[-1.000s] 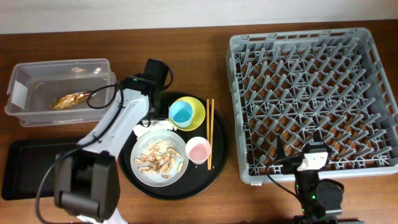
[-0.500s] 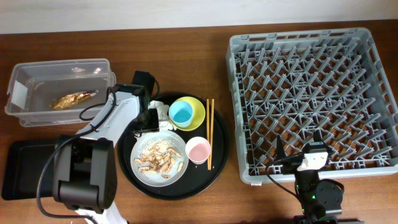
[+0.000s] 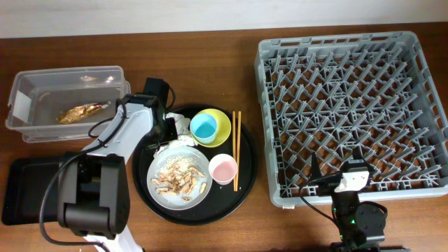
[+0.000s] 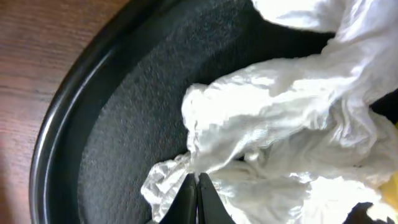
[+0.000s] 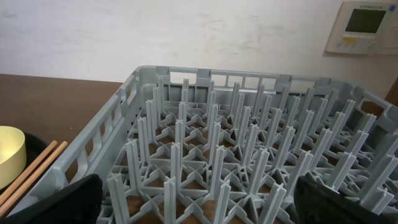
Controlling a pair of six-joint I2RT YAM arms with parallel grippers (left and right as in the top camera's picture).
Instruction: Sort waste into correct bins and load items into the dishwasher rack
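My left gripper (image 3: 168, 131) is shut on a crumpled white napkin (image 3: 179, 125) at the upper left of the round black tray. In the left wrist view the jaws (image 4: 196, 186) pinch a fold of the napkin (image 4: 280, 130). A brown wrapper (image 3: 82, 110) lies in the clear box (image 3: 21, 91). The grey-white plate (image 3: 162, 187) holds brownish food scraps (image 3: 180, 175). The blue cup (image 3: 204, 127) sits in the yellow-green bowl (image 3: 224, 120). The pink cup (image 3: 223, 169) and the chopsticks (image 3: 236, 150) lie on the tray. My right gripper (image 3: 336, 175) is open and empty at the front edge of the grey rack (image 3: 350, 105).
The shallow black rectangular tray (image 3: 28, 189) lies at the front left. The round black tray (image 3: 241, 189) carries the dishes. In the right wrist view the rack's pegs (image 5: 211, 143) fill the space between the fingers (image 5: 199, 205), with the bowl's edge (image 5: 11, 152) at the left.
My left arm has swung left and drawn back toward the tray's upper left rim, with its jaws at the napkin, which has shifted a little. The right arm has not moved.
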